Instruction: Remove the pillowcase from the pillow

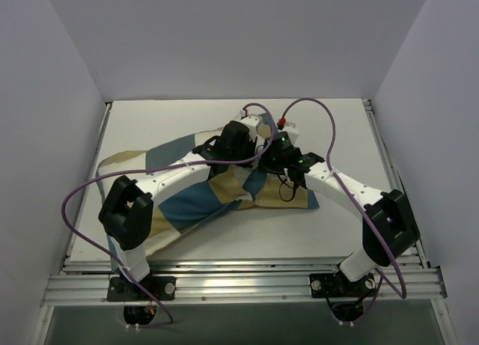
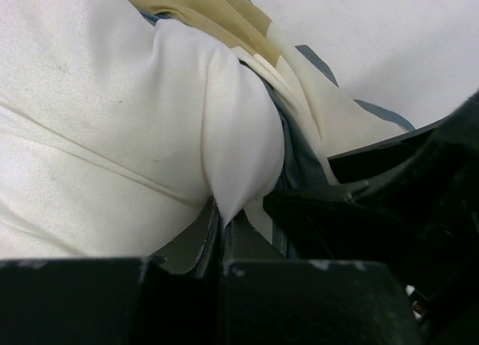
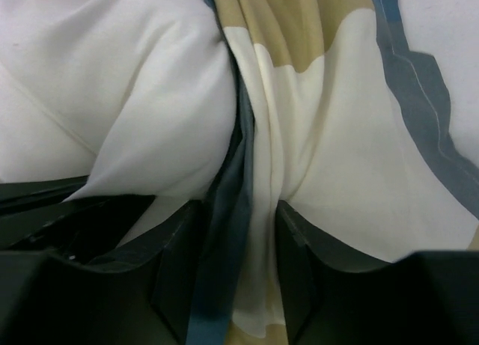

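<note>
We see a flat white table boxed in by plain pale walls on the left, back and right. A ribbed metal rail runs along its near edge, where both arms are bolted. Purple cables loop out from the arms. The pillowcase is a thin, limp cloth in big blue, tan and cream blocks, rumpled and creased. It lies beneath both pairs of jaws and stretches far away to their left.

The left gripper has its jaws together, clamped on the pillow. A smooth white corner of the pillow rises out of the jaws as a plump, rounded tongue, narrowing to a point where they pinch it. Left of the jaws the pillow spreads wide, soft and matte, crossed by a fine seam line. Just right of the pinched corner, tan, cream and blue folds of the pillowcase crowd against the pillow.

The right gripper has its jaws apart, one on each side of a bunched fold of the pillowcase. A dark blue strip lies against the left jaw, and cream cloth fills the rest of the gap and touches the right one. We cannot tell whether they squeeze it. Left of these jaws the white pillow bulges; right of them the cream cloth fans out flat to a blue border.
</note>
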Controlling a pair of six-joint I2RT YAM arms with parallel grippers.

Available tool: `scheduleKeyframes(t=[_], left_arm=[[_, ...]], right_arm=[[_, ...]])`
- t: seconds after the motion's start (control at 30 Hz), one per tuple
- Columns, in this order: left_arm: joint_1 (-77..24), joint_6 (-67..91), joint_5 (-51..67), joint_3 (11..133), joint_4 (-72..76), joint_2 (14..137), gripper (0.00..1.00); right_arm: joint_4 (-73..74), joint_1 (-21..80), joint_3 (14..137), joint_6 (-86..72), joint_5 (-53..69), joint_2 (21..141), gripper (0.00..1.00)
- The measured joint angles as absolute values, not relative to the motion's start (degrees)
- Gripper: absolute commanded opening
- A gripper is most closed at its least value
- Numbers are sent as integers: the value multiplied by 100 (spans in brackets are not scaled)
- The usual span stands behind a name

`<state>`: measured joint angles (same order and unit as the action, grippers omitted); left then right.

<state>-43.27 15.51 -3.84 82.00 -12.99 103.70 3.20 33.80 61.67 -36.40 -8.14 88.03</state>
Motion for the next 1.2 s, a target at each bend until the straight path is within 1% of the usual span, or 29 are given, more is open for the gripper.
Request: scheduleKeyframes(t=[0.03, 0.07, 0.13, 0.17, 0.2, 0.43, 0.67, 0.83, 1.2], left_arm=[[-4327, 1562, -403, 8200, -1326, 10368, 2], [-4327, 1579, -432, 8197, -1363, 10368, 2], [-4320, 1608, -473, 8195, -1455, 10366, 2], [-4311, 1634, -478, 8182, -1472, 10353, 2], [-4298, 1662, -473, 8156, -1483, 10333, 2], [-4123, 2040, -215, 7964, -1492, 10114, 2], [-3605, 2534, 548, 7321, -1483, 9327, 2], [-3218, 2786, 843, 6973, -1616, 8735, 2], [-2427, 3607, 1520, 6370, -1667, 7942, 2]], right_arm=[[235, 3380, 6114, -3660, -814, 8860, 32], [156, 3376, 6053, -3686, -814, 8897, 22], [-25, 3343, 5905, -3732, -812, 8923, 11], [-126, 3328, 5822, -3758, -797, 8921, 2], [-226, 3291, 5743, -3774, -753, 8921, 0], [-810, 2604, 5146, -3920, 56, 8724, 0], [-1059, 1909, 4779, -3948, 937, 8514, 0], [-1341, 1839, 4633, -4014, 1369, 8495, 0], [-2154, 1756, 4195, -4163, 2112, 8473, 0]])
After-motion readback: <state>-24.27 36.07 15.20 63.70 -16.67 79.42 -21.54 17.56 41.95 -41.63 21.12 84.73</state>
